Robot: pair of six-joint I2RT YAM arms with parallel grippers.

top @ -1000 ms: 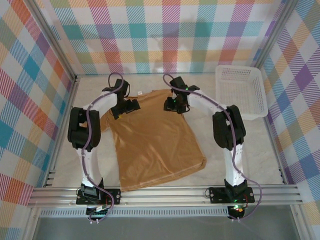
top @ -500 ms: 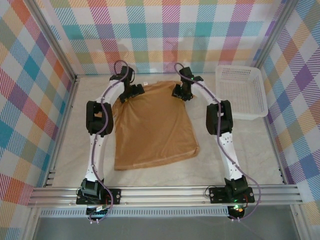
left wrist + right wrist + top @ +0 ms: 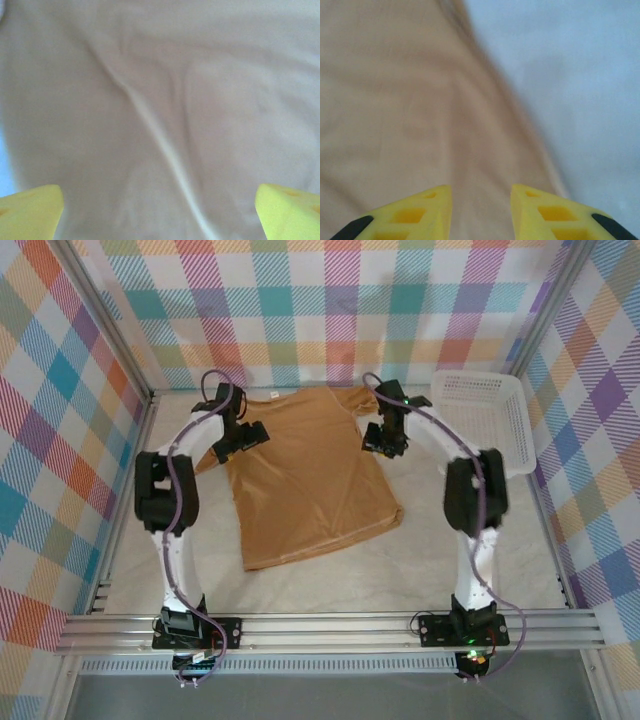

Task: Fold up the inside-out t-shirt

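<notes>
Inside-out t-shirt (image 3: 310, 480) lies spread flat on the table (image 3: 392, 525), roughly centre. Collar is toward the far wall and hem toward the arm bases, with the body slightly slanted. Small white label (image 3: 272, 398) sits at the collar.

Left pincer (image 3: 245, 438) is over the shirt's left shoulder area. It is spread wide and holds nothing. In the left wrist view the yellow fingertips (image 3: 30, 212) sit at the far corners, with creased tan cloth between them.

Right pincer (image 3: 382, 440) is at the shirt's right edge, just below the sleeve. Its gap is narrow and nothing is pinched. In the right wrist view its fingertips (image 3: 420, 215) are over cloth, with the shirt's edge and bare table to the right. Can't tell if either pincer touches the cloth.

White mesh basket (image 3: 480, 425) is at the far right, apart from the shirt.
</notes>
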